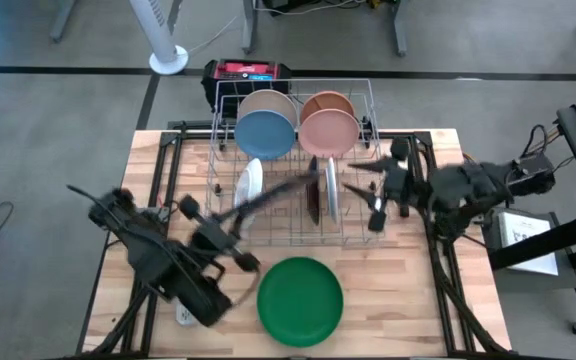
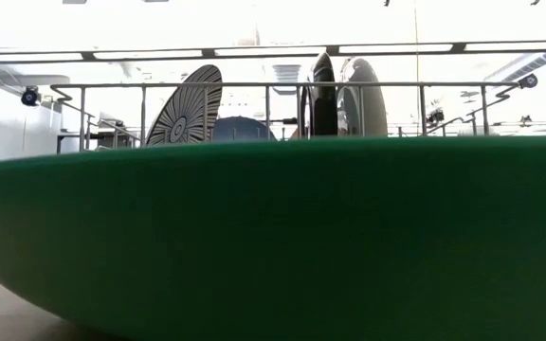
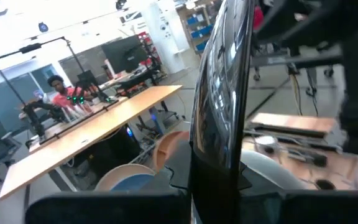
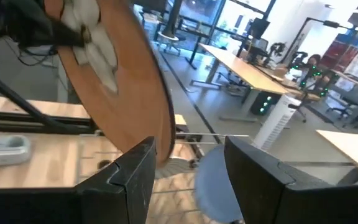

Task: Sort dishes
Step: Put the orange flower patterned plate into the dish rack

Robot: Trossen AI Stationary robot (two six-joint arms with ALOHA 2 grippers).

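Observation:
My left gripper point(image 1: 226, 228) stands at the rack's near left, shut on a dark brown plate point(image 1: 273, 192) that shows edge-on and blurred over the rack's front. In the right wrist view this plate point(image 4: 117, 74) looks brown with a white pattern. My right gripper point(image 1: 368, 192) hovers open over the rack's right end, nothing between its fingers point(image 4: 135, 180). The silver wire rack point(image 1: 363, 95) holds a blue plate point(image 1: 265, 135), a pink one point(image 1: 328, 132), tan ones behind them, a white one point(image 1: 251, 182) and a striped one point(image 2: 188, 109), all on edge. A green plate point(image 1: 300, 300) lies flat near the front edge. My left gripper pinches the dark brown plate's rim point(image 3: 211, 177) between its two fingers. The fingers reach level from the table's near left toward the rack. The plate stands on edge, upright, lifted clear above the rack.
A small white gadget point(image 1: 183, 315) lies on the wood by the left arm's base. A red and black box point(image 1: 246, 72) and a white fan stand point(image 1: 168, 60) are behind the rack. In the low view the green plate point(image 2: 273, 237) blocks most of the table.

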